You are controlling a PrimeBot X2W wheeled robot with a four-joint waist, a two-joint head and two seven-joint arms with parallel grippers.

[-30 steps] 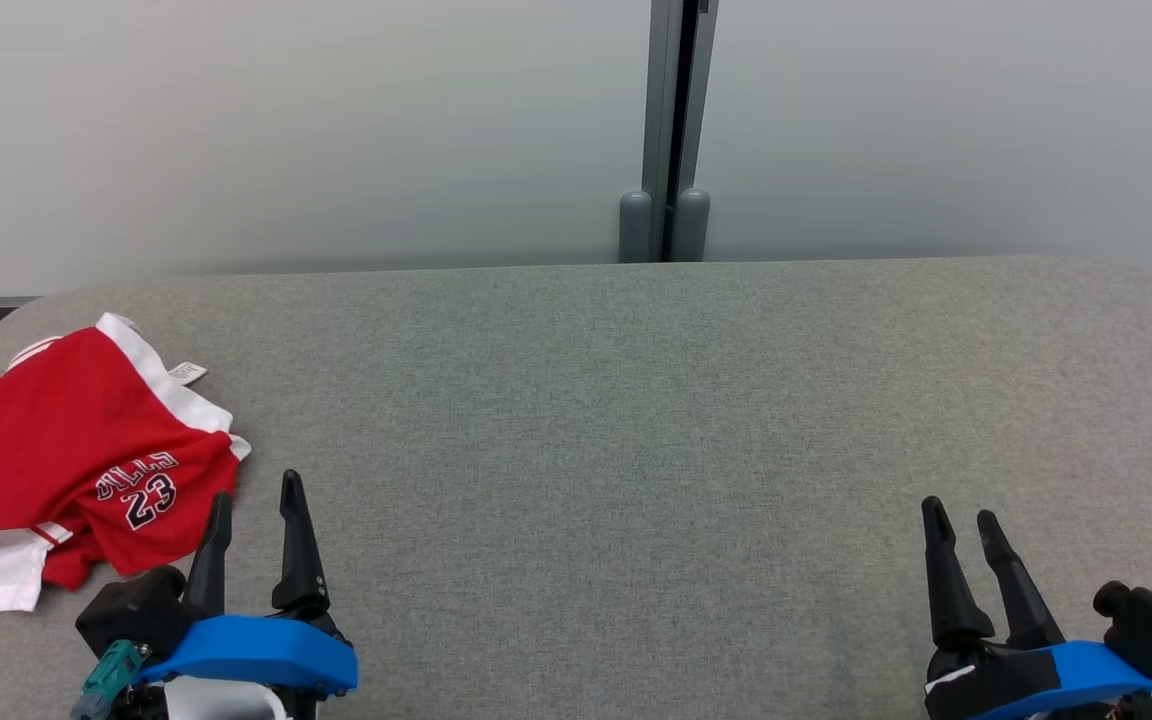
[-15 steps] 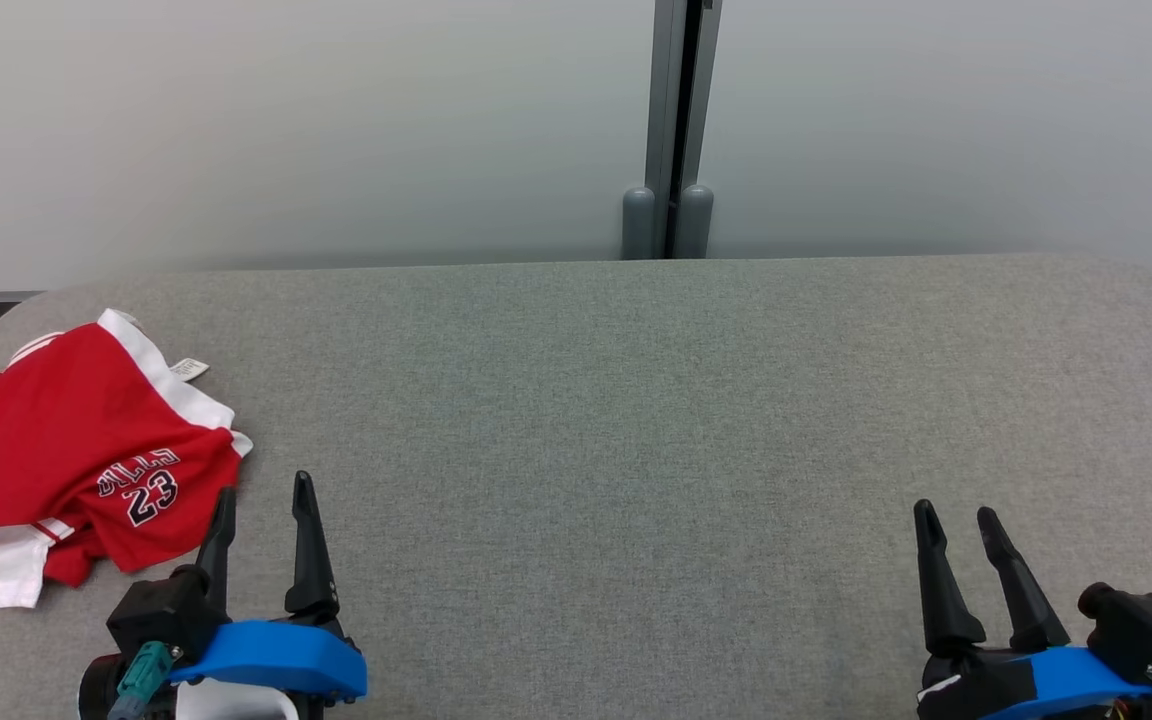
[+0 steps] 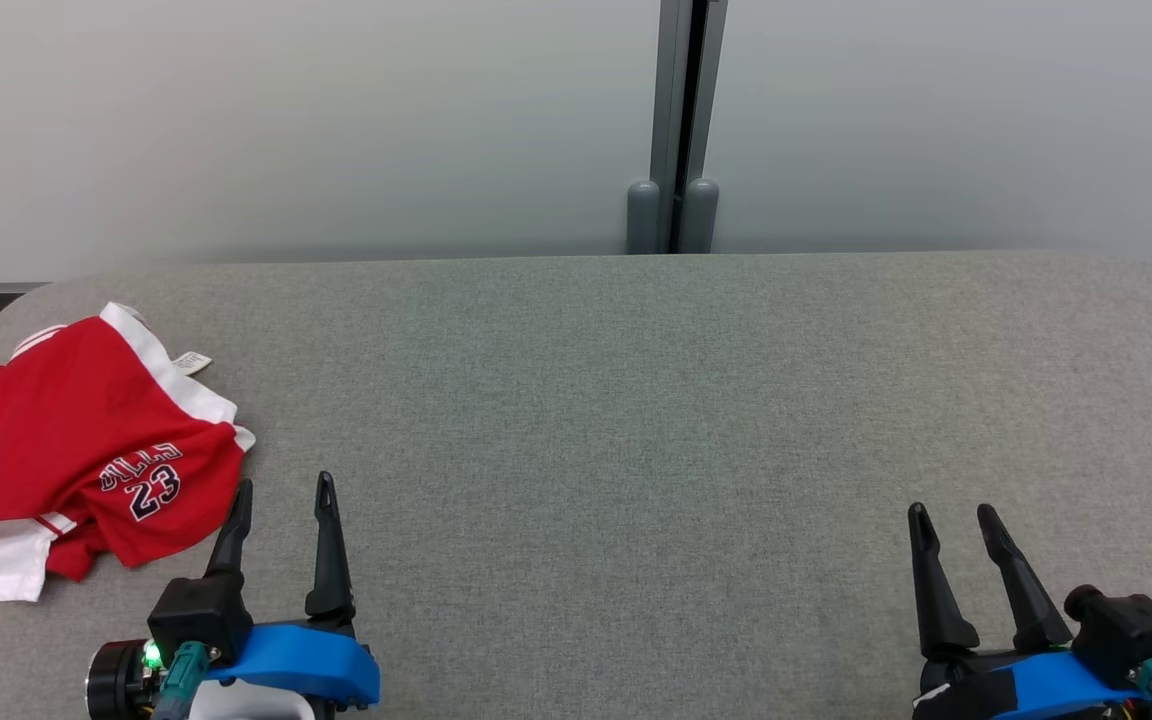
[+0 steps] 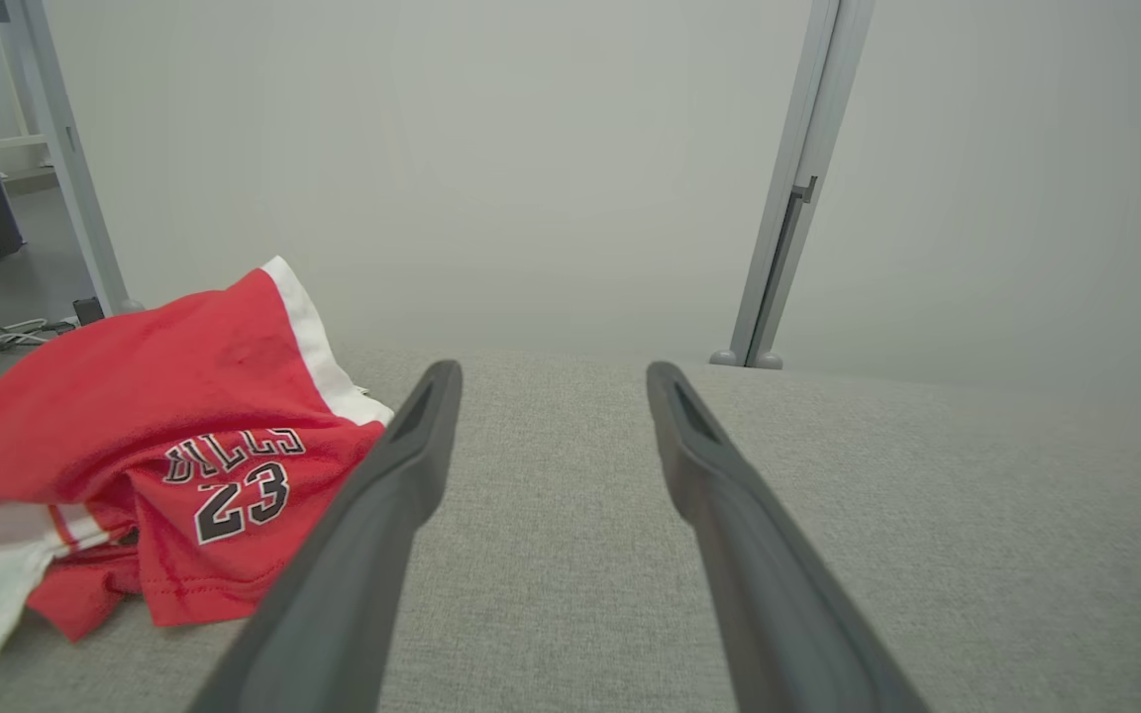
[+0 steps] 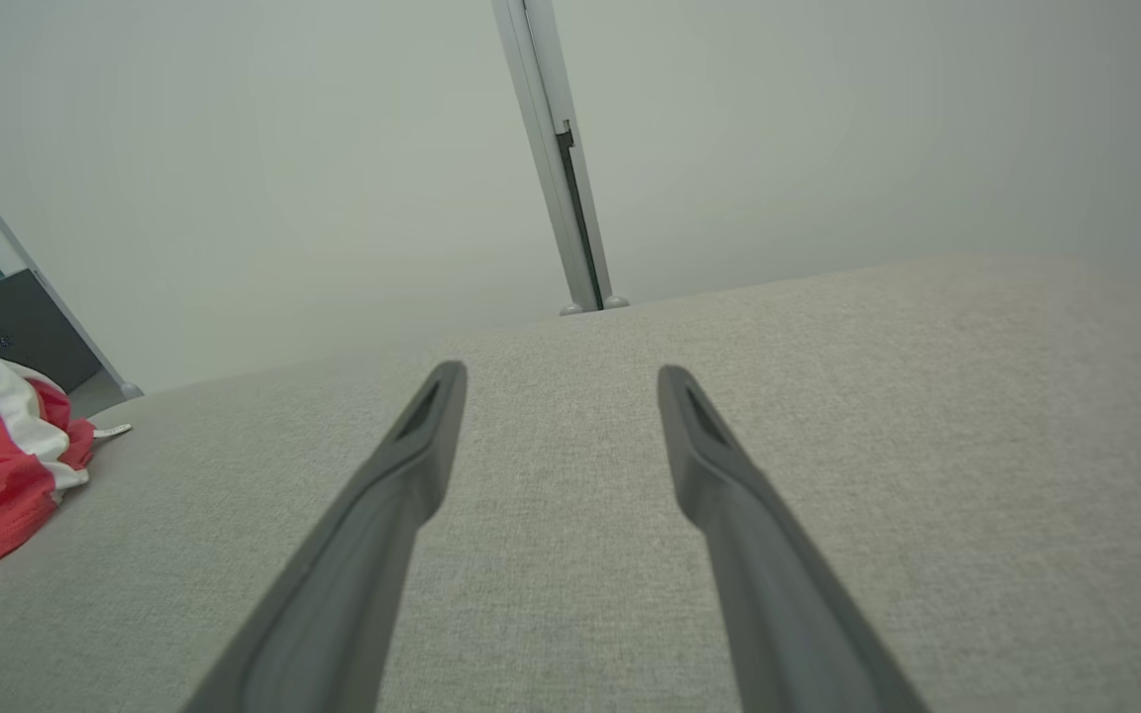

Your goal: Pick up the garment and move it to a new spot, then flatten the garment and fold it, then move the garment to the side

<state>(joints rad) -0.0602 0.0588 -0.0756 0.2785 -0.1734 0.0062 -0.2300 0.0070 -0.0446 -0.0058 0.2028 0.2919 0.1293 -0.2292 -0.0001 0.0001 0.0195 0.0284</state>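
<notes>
Crumpled red garment [image 3: 56,430], "23" beneath partly folded lettering, left fingers [image 3: 328,550] spread, right fingers [image 3: 929,580] spread

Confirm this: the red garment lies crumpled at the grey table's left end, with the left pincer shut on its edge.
Wrong on the pincer: the left pincer is open, holding nothing, beside the red garment, as the left wrist view shows. The garment does lie crumpled at the grey table's left end.

open table [image 3: 636,400] centre and right, garment [image 3: 86,440] heaped far left
</notes>
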